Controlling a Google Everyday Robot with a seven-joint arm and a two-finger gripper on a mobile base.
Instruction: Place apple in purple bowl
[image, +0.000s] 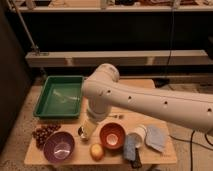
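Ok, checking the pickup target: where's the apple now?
In the camera view the apple sits low, left of centre, at the table's near edge between the purple bowl and the orange bowl; the gripper hangs just behind it.

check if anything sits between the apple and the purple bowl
Nothing visible does: only bare table lies between the apple and the purple bowl beside it. The claw hangs just behind the apple, next to a small metal cup.

Green tray at back-left — grapes before it, orange bowl (white cup beside) right.
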